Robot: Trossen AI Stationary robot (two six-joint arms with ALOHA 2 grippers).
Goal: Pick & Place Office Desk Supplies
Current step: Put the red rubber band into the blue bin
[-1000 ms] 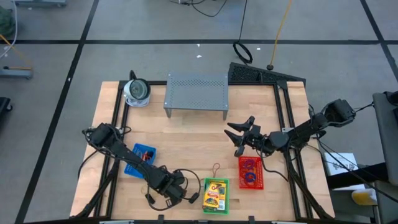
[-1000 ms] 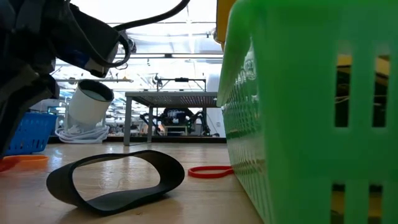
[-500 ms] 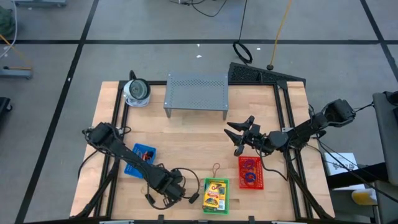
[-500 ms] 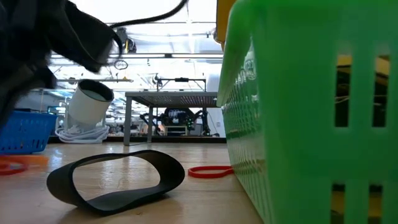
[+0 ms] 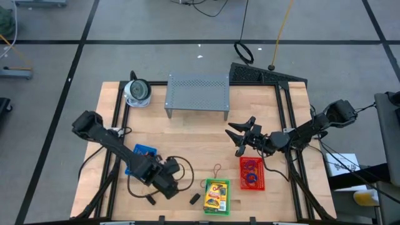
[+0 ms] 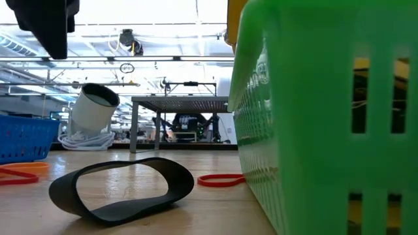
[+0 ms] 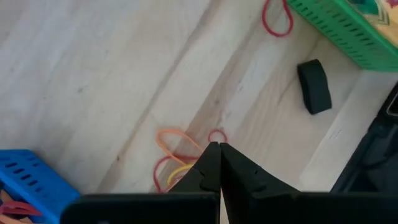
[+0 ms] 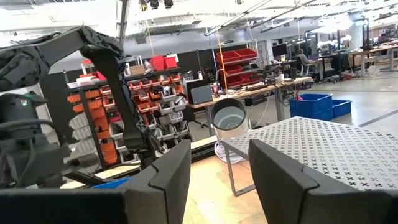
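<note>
My left gripper (image 7: 218,148) is shut and hangs above the table's near left part (image 5: 167,185), pointing steeply down. Below it on the wood lie orange, red and yellow rubber bands (image 7: 173,157), which also show in the low view (image 6: 18,173). A small red loop (image 7: 217,135) shows just past its fingertips. A black band (image 7: 314,87) and a red rubber band (image 7: 277,18) lie beside the green basket (image 5: 207,196), which holds a crayon box (image 5: 216,195). My right gripper (image 5: 240,134) waits open above the middle right. My left gripper is shut with the small red loop (image 7: 217,135) right at its fingertips. Whether that loop is pinched between them or lies on the table beneath, I cannot tell.
A blue basket (image 5: 139,150) stands to the left of my left gripper and a red basket (image 5: 262,176) at the near right. The grey perforated shelf (image 5: 197,92) and a round white-grey object (image 5: 137,92) stand along the far edge. Another black thing (image 5: 150,200) lies near the front edge.
My left gripper has risen from just above the table near the front edge and gone a little toward the far edge. In the low view it has climbed to the picture's top. The orange and red bands stay on the table.
</note>
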